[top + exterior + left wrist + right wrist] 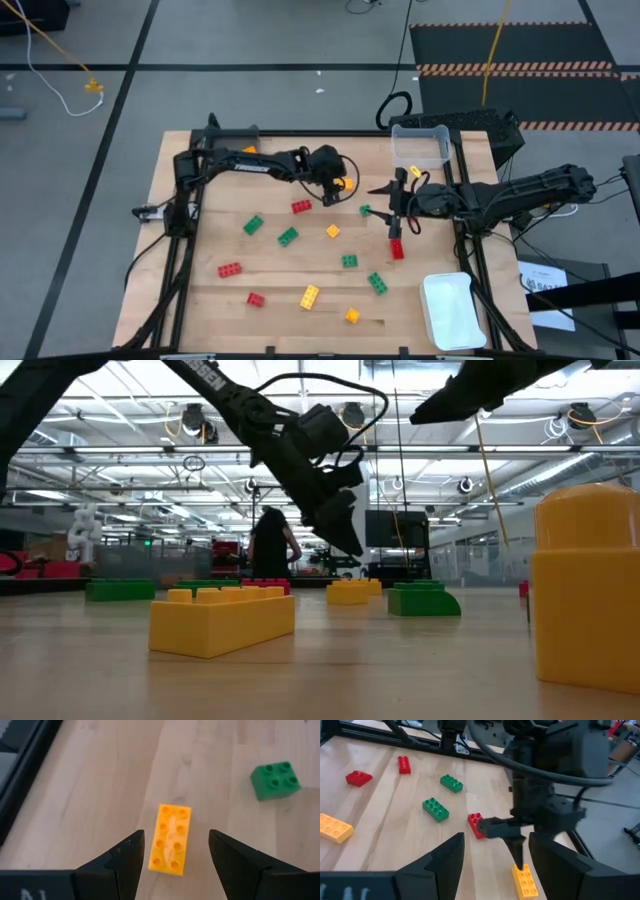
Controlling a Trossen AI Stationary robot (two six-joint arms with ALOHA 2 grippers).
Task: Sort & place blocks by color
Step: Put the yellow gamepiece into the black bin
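Note:
A yellow two-by-four block [170, 837] lies flat on the wooden table, right of its middle [348, 185]. My left gripper [176, 834] hovers open above it, pointing down, one finger on either side and clear of it. From the right wrist view its fingertips stand just above the block [525, 880]. My right gripper [496, 837] is open and holds nothing. It hangs over the table's right half [395, 208], facing the left arm. A small green block [366, 210] and a red block [397, 249] lie near it.
Green [288, 236], red [230, 269] and yellow [310, 296] blocks lie scattered over the table's middle and near half. A clear bin [420, 145] sits at the far edge and a white tray [448, 310] at the near right corner. A green two-by-two block [275, 780] lies near the yellow one.

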